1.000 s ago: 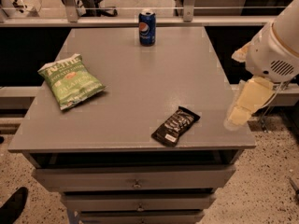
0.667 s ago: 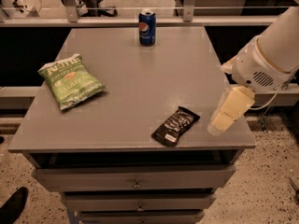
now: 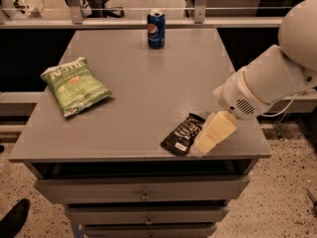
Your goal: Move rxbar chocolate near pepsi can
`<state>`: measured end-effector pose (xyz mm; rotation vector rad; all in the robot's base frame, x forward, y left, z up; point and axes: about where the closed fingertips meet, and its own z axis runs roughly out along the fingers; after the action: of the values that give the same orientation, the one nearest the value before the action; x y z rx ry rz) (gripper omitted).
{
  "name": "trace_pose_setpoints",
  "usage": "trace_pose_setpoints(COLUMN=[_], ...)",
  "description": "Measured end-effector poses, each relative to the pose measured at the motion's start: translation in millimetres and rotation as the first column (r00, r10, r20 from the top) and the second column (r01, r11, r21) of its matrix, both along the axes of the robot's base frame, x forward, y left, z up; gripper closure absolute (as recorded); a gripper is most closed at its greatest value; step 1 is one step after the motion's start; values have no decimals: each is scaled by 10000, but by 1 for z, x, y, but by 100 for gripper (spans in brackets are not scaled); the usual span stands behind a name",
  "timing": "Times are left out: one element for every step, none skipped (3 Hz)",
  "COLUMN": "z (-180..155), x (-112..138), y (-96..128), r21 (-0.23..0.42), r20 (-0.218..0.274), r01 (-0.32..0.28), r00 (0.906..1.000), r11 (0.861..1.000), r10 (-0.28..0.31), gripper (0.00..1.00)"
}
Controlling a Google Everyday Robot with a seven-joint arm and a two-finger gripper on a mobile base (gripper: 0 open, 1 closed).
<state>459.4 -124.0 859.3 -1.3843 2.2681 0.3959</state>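
Claw (image 3: 204,144) low beside rxbar chocolate (image 3: 182,134) at front of worktop (image 3: 148,83)

Pale and cream-coloured, the claw hung over the front right part of the grey worktop as the camera saw it. It slanted down and leftward from a thick white arm (image 3: 267,83) that reached in from the right edge of the view. Its tip sat just beside the right-hand long side of the rxbar chocolate. Whether the two were touching could not be told, but the claw was open.

The rxbar chocolate was a small flat oblong in a shiny black-brown wrapper. Pale lettering ran along its face, and a small white label sat near its nearer end. It lay flat and on a diagonal, with one end close to the worktop's front edge and the other pointing back and to the right.

The pepsi can (image 3: 156,29) stood upright near the far edge of the worktop, about midway across and well apart from the bar. It was blue with a silver top, and its round red-white-blue logo faced the camera.

A green chip bag (image 3: 75,86) lay flat on the left side of the worktop, turned at an angle. Below the worktop were grey drawers (image 3: 143,190) with small knobs. A dark shoe (image 3: 12,219) showed on the speckled floor at the lower left.
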Motion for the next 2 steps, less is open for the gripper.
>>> trace_pose_setpoints(z=[-19, -32], x=[3, 7], y=[12, 19], r21=[222, 332], r20=[141, 217], r01=[341, 735], r00=[9993, 9970], r11=[9992, 9967], r10=[-344, -743], gripper=[0, 14])
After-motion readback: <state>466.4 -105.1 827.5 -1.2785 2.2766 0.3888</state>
